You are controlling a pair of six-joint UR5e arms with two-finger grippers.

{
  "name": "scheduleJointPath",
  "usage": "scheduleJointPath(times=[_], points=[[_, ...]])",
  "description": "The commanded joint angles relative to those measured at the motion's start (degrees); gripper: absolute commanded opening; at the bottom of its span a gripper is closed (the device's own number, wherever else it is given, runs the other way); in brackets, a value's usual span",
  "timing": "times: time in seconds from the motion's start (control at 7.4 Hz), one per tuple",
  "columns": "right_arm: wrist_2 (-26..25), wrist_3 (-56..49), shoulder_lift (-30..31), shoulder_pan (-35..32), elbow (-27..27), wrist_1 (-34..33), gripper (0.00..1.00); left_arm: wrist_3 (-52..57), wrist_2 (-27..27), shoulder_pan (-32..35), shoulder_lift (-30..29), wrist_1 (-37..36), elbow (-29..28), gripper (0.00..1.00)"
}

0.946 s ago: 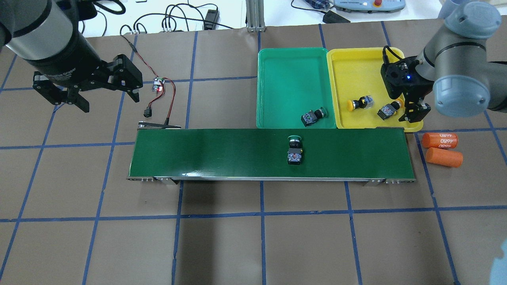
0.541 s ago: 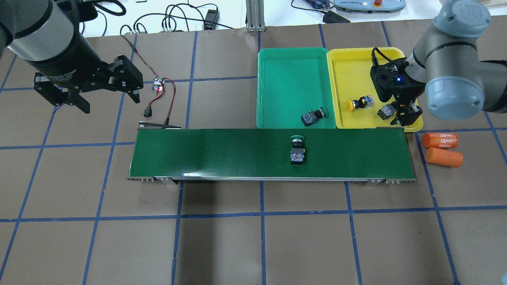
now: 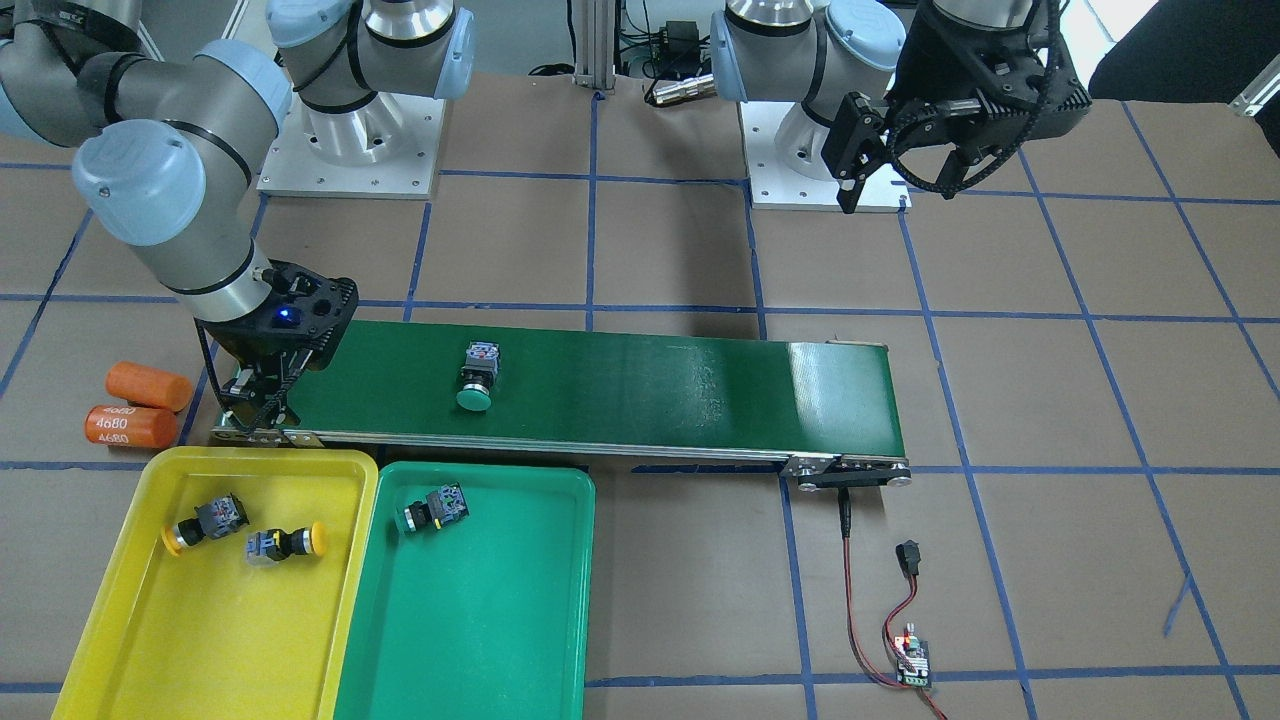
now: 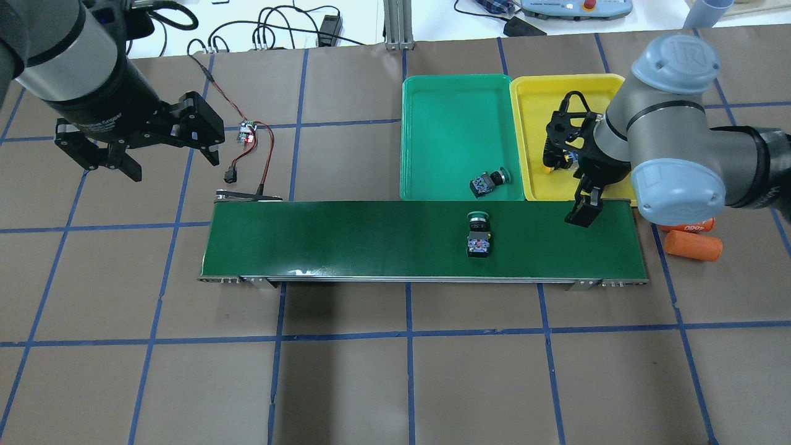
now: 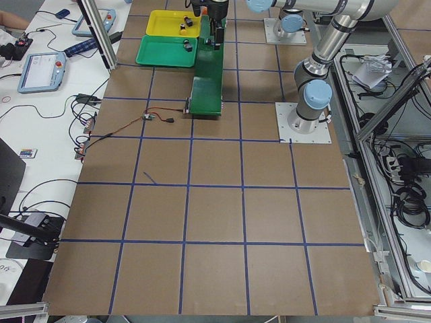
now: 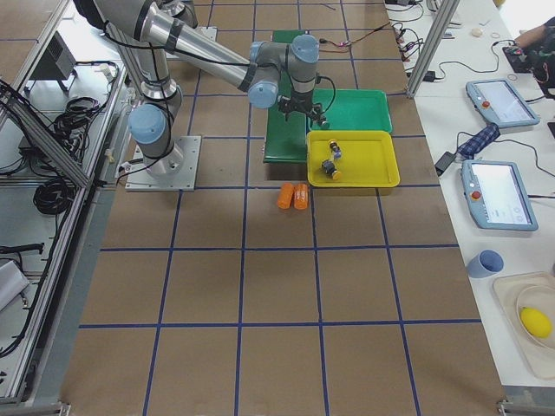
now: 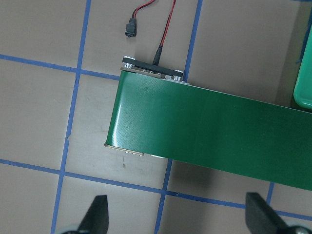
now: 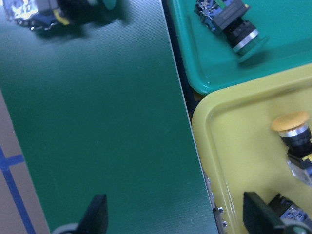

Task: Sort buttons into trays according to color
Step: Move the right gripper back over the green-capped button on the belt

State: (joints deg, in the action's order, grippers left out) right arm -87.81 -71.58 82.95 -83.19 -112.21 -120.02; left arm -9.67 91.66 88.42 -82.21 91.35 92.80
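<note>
We saw the right claw [image 3: 258, 392] wide open and empty over the right end of the long dark-green belt [image 4: 340, 241]. One green-capped push button [image 4: 477, 233] lay on that belt, another green button [image 4: 489, 182] in the shallow green plastic tray [image 4: 454, 117]. The left claw [image 4: 173, 167] hung open, empty.

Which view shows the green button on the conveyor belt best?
The exterior front-facing view: the green button lies whole on the conveyor belt, cap and body clear. Overhead shows it well too. The right wrist view crops it at the edge; side views barely show it.
</note>
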Motion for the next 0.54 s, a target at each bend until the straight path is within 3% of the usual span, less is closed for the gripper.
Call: scheduleJointPath(times=[0.0,0.14,0.41], points=[[-0.17,25.23,-0.07,-0.05,0.5,-0.04,0.95,-0.08,0.01,0.0,0.03,-0.03,0.1,1.0],[-0.17,36.14,0.45,-0.05,0.5,-0.04,0.97,-0.09,0.01,0.0,0.03,-0.12,0.1,1.0],[0.18,41.95,0.46,-0.13,-0.02,0.05,1.0,-0.17,0.01,0.0,0.12,-0.12,0.19,1.0]])
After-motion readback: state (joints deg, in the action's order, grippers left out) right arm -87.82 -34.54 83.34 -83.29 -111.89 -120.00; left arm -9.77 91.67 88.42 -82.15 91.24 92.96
